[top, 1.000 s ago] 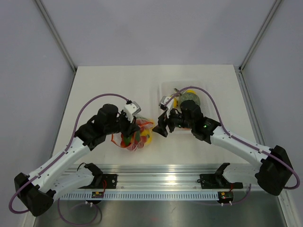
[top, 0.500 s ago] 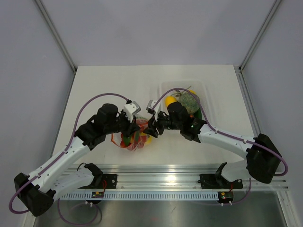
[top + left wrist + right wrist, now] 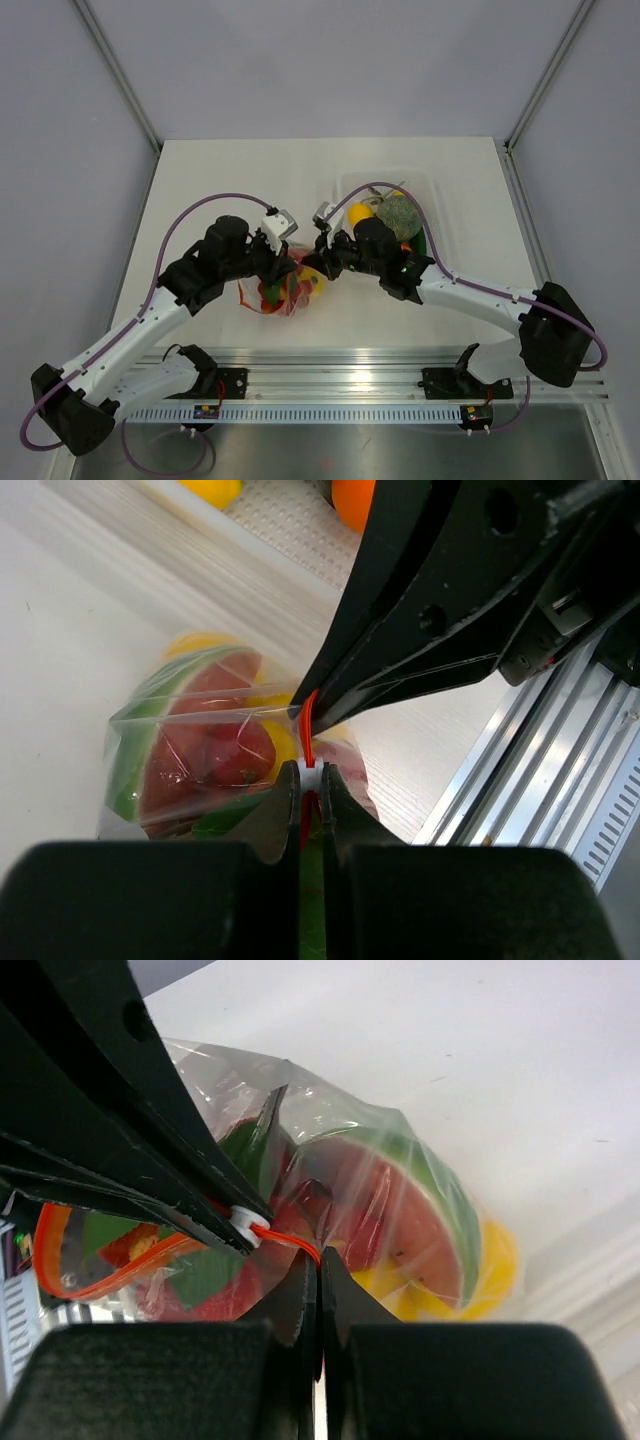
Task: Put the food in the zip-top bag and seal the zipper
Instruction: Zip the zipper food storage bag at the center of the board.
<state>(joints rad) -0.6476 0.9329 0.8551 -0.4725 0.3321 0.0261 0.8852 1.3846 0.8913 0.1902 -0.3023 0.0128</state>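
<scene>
A white table [image 3: 220, 180] sits between plain grey walls [image 3: 320, 60]. Thin metal bars [image 3: 119, 80] run up the corners (one each side). A shiny rail [image 3: 340, 362] lines the near edge.

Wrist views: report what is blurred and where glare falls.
Left wrist view: the left gripper pinching the red-orange zipper strip is dark and soft; the clear thin plastic bag is sharp. Right wrist view: white glare streaks the bag; the right gripper is blurred.
</scene>
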